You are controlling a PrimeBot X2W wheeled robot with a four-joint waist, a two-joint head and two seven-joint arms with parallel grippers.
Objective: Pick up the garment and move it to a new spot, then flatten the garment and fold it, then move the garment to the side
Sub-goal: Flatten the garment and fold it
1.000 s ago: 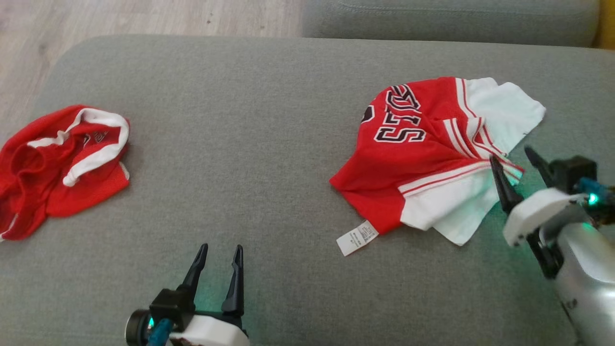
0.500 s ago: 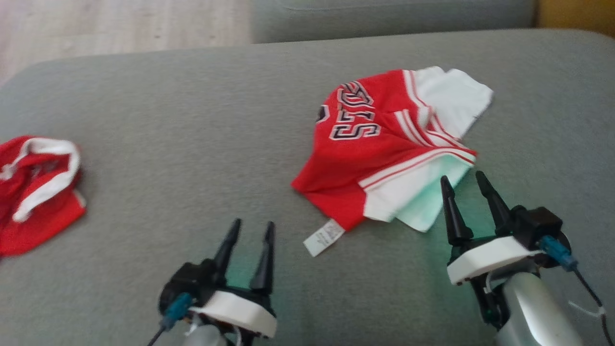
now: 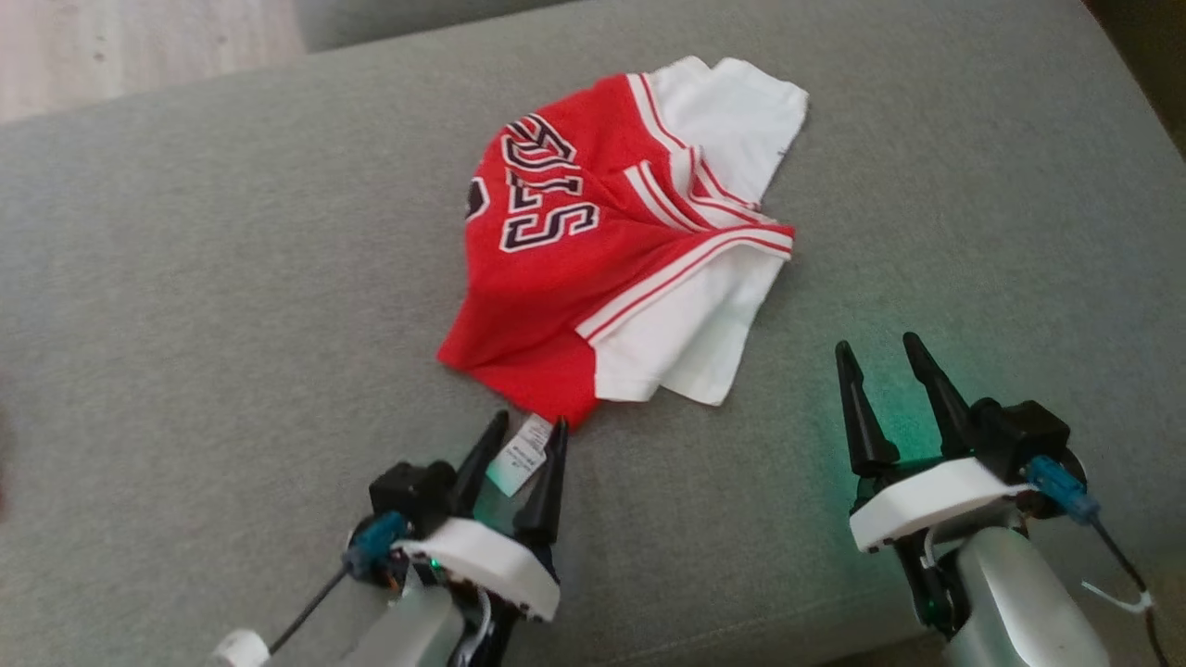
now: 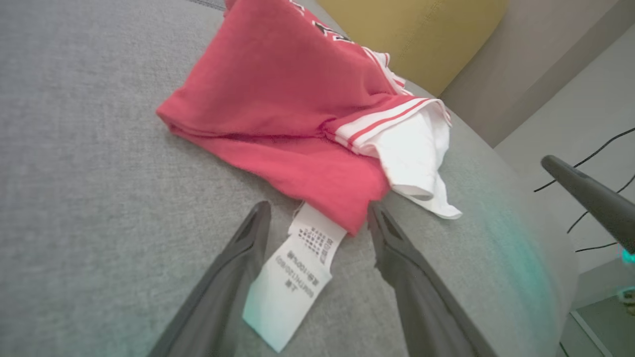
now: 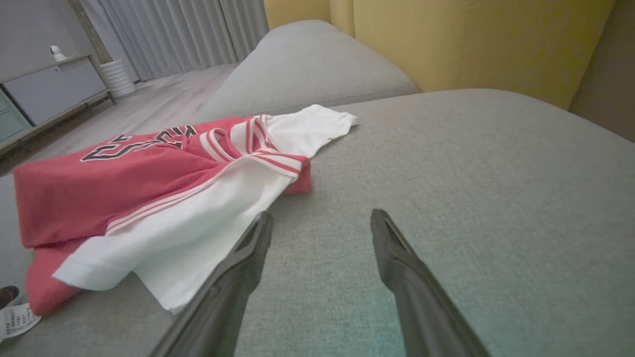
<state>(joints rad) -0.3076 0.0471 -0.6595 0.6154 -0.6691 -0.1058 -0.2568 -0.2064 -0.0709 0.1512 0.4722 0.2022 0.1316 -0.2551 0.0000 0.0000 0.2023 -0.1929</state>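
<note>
Red-and-white garment (image 3: 556,278) lies crumpled mid-way across the grey sofa cushion (image 3: 232,278). Left gripper (image 3: 530,421): fingers apart, straddling the garment's white label (image 3: 519,454), nothing clamped. Right gripper (image 3: 876,345): spread wide, empty, near the cushion's front edge.

I see my left gripper (image 3: 530,421) and right gripper (image 3: 876,343) are built alike: 2 long black fingers (image 3: 857,417) tapering to points, set in a black block (image 3: 1019,435) over a curved white shell (image 3: 927,500). A blue plug (image 3: 1061,486) sits at each wrist, with a thin black cable (image 3: 1123,558) trailing off. The forearm (image 3: 1010,602) is smooth silver. A small green light (image 3: 433,563) glows at the left shell.
</note>
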